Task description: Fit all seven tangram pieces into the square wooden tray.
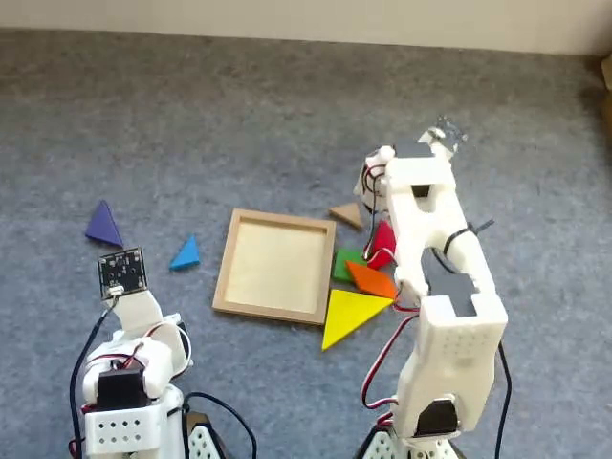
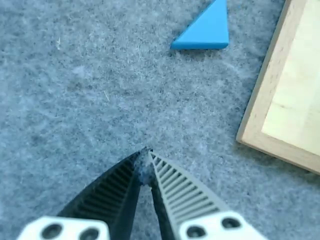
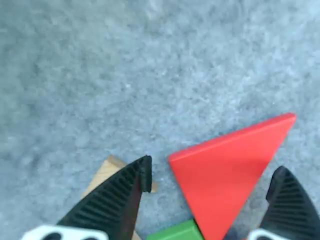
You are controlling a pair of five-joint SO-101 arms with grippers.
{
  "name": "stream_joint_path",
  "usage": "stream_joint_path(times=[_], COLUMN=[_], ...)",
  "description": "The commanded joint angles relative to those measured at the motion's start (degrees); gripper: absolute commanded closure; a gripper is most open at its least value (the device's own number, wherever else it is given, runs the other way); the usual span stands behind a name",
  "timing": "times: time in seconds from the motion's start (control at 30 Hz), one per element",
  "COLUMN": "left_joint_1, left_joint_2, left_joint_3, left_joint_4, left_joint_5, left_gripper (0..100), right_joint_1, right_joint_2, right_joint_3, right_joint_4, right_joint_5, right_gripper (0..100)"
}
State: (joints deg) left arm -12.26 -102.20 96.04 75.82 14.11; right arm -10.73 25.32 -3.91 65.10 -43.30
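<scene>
One purple triangle [image 1: 103,225] lies farthest left on the grey desk [image 1: 239,124], well apart from the rest. Near it is the left hand [image 2: 146,160], its two fingers closed tip to tip over bare desk with nothing between them. Next comes one blue triangle [image 1: 185,253], near the left side of the single square wooden tray [image 1: 229,260]. All seven pieces lie outside the tray, two to its left and five to its right. The five are one tan piece [image 1: 347,214] off the tray's far right corner, one green piece [image 1: 344,263] just beside the right rim, one orange piece [image 1: 371,278] touching the green, one yellow triangle [image 1: 352,314] by the near right corner, and one red triangle [image 1: 382,239], partly under the right arm. The right hand [image 3: 212,175] is spread wide over the red triangle, one finger on either side, not gripping it.
</scene>
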Motion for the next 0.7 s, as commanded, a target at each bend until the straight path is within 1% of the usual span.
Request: stream_joint_path(times=[0.0,0.43,0.53,0.67], left_joint_1=[0.66,0.66,0.66,0.66], left_joint_2=[-2.42,-2.42,-2.42,-2.42], left_joint_3=[1.10,1.10,1.10,1.10], left_joint_4=[0.18,0.18,0.18,0.18], left_joint_5=[0.44,0.44,0.44,0.44], left_gripper=[99,99,99,99], right_joint_1=[0.84,1.80,2.77,2.59], right_joint_2=[-0.13,1.71,1.71,1.71], right_joint_3=[-3.38,-3.56,-3.91,-3.65], right_joint_4=[0.75,0.66,0.48,0.75], right_joint_5=[-0.53,-0.70,-2.90,-3.08], right_gripper=[64.5,64.5,64.5,64.5])
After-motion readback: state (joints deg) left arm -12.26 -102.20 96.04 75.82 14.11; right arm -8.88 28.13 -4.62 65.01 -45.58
